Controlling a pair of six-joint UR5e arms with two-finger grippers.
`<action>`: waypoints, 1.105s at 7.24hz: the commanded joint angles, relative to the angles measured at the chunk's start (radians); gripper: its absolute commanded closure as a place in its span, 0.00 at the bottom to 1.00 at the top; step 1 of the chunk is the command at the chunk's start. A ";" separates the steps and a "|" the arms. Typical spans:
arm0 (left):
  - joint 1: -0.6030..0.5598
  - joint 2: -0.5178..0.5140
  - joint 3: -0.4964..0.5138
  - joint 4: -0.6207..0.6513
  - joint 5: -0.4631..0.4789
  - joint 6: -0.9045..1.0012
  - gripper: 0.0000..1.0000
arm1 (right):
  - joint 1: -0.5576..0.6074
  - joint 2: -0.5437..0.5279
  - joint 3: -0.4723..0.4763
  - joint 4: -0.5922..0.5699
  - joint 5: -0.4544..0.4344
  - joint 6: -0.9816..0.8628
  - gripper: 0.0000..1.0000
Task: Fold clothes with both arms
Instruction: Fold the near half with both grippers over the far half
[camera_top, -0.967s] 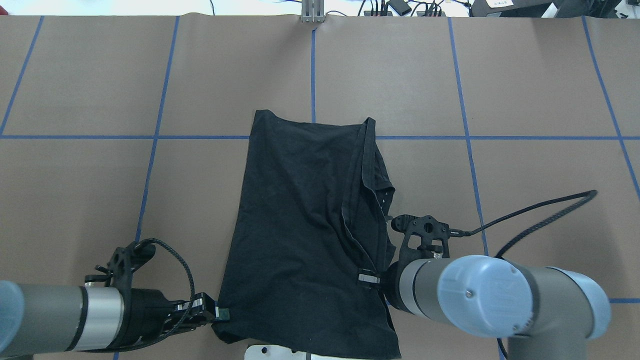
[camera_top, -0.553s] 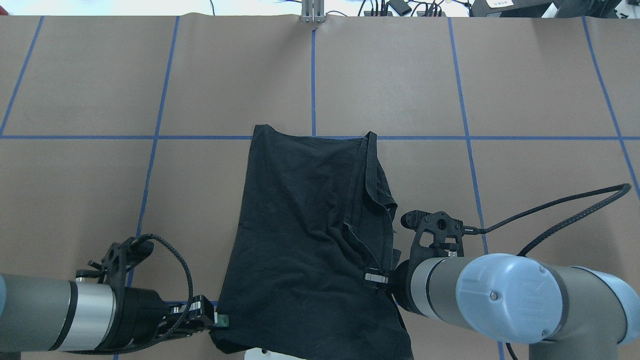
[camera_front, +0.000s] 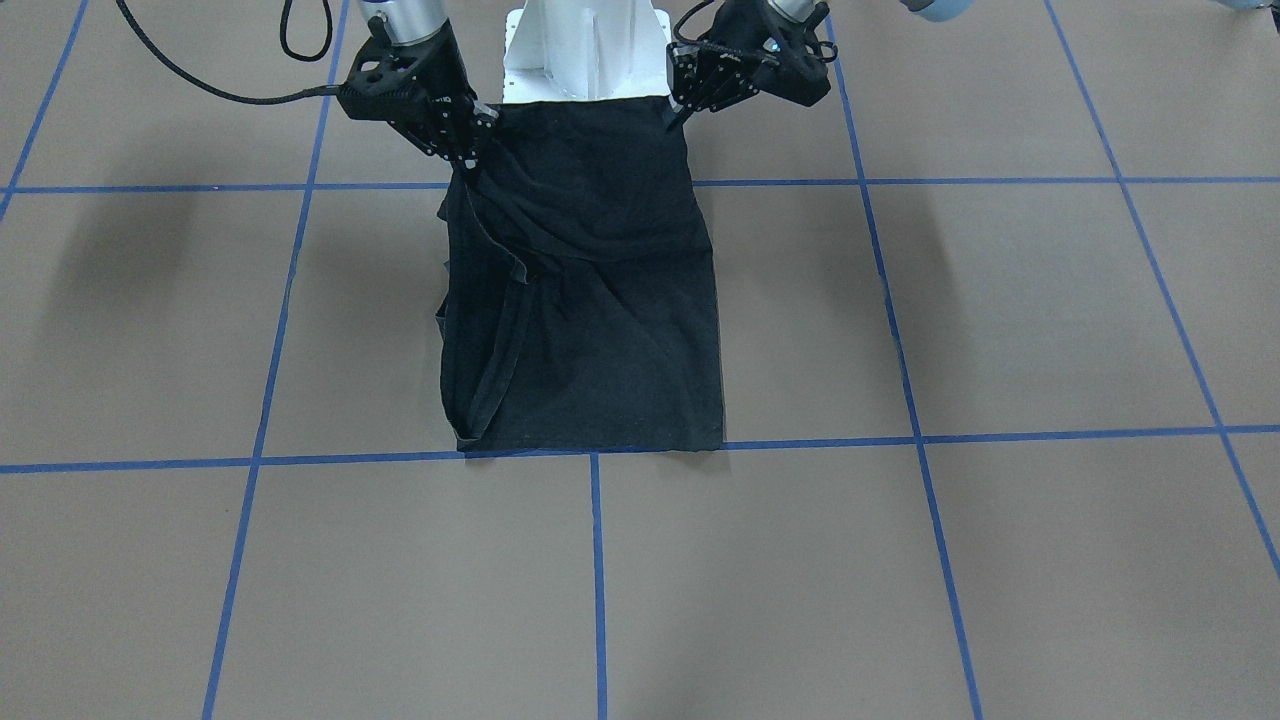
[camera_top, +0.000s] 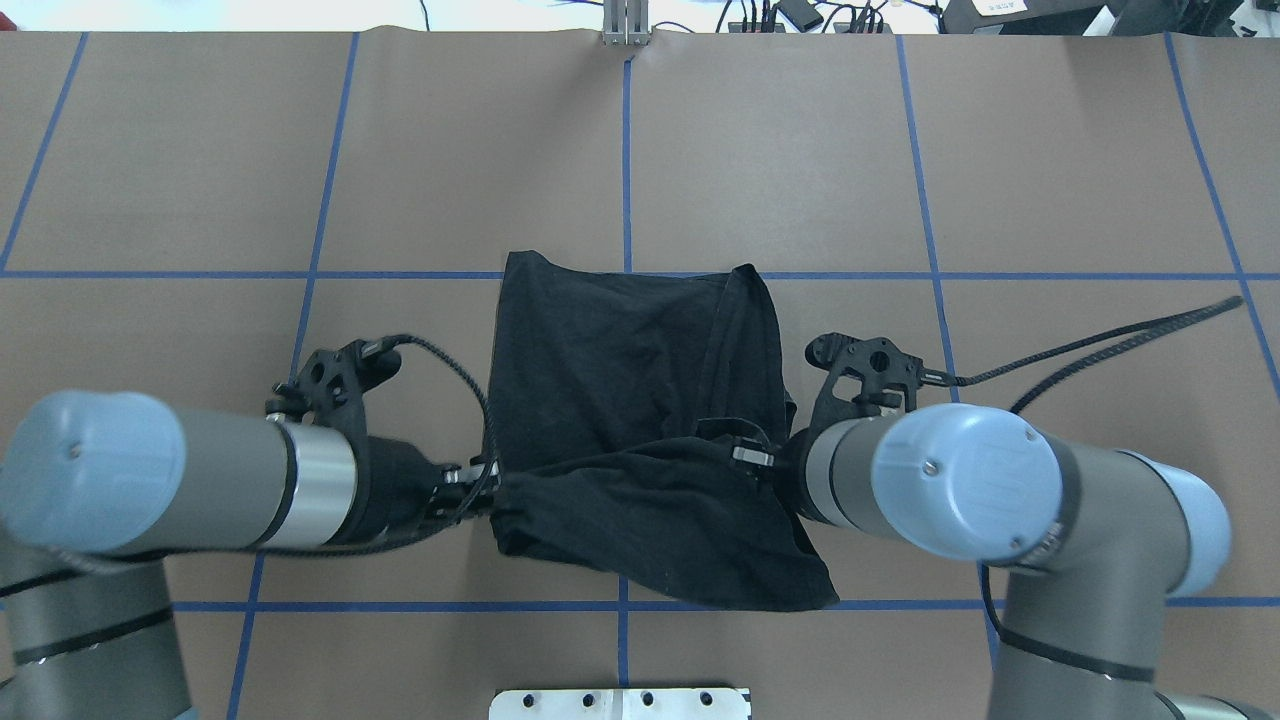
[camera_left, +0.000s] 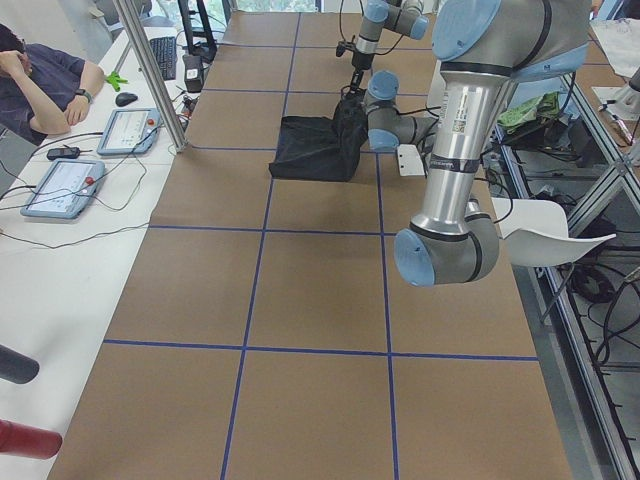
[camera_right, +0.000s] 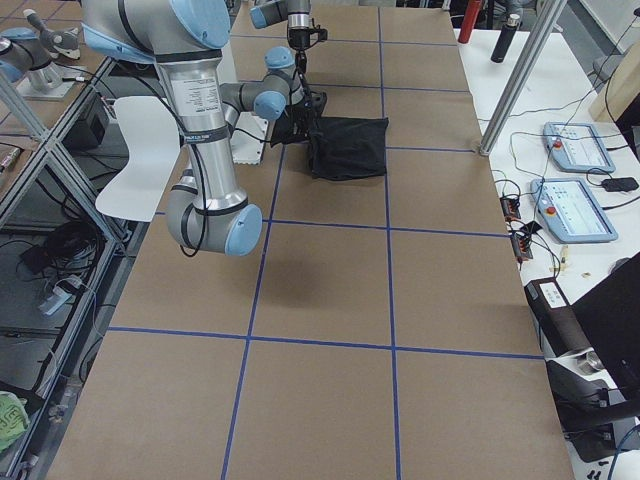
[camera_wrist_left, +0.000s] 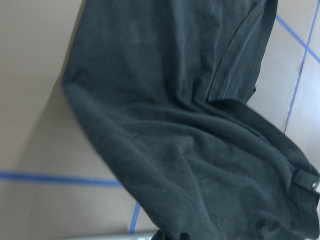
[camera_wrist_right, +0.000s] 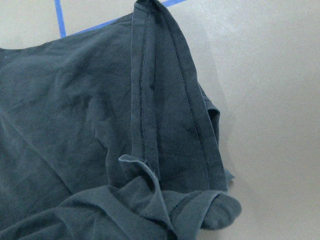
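T-shirt, black, short-sleeved cotton (camera_top: 630, 370): lying mid-table on the brown paper-covered tabletop (camera_top: 200, 150), folded narrow, no print showing.

Edges:
- The far hem is lying flat and running along a blue tape line (camera_top: 1050, 275).
- The robot's-left side edge is running straight.
- The right side edge is showing a doubled, stitched fold.
- The near edge is hanging raised off the surface between the two grippers, with slack cloth sagging below it on the side toward the white base plate (camera_top: 620, 700).

Grippers:
- The left black two-finger gripper (camera_top: 485, 492) is pinching the near left corner, fingers closed onto the cloth.
- The right black two-finger gripper (camera_top: 752, 455) is clamping the near right edge the same way, with cloth bunching beside it.

Room: bare brown surface is showing beyond the far hem and out to both sides.
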 joint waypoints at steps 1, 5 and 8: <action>-0.117 -0.054 0.082 0.032 -0.051 0.106 1.00 | 0.052 0.041 -0.099 0.008 0.000 -0.033 1.00; -0.232 -0.182 0.295 0.029 -0.100 0.205 1.00 | 0.115 0.115 -0.242 0.013 0.000 -0.088 1.00; -0.272 -0.277 0.464 0.018 -0.093 0.262 1.00 | 0.155 0.200 -0.361 0.013 0.000 -0.110 1.00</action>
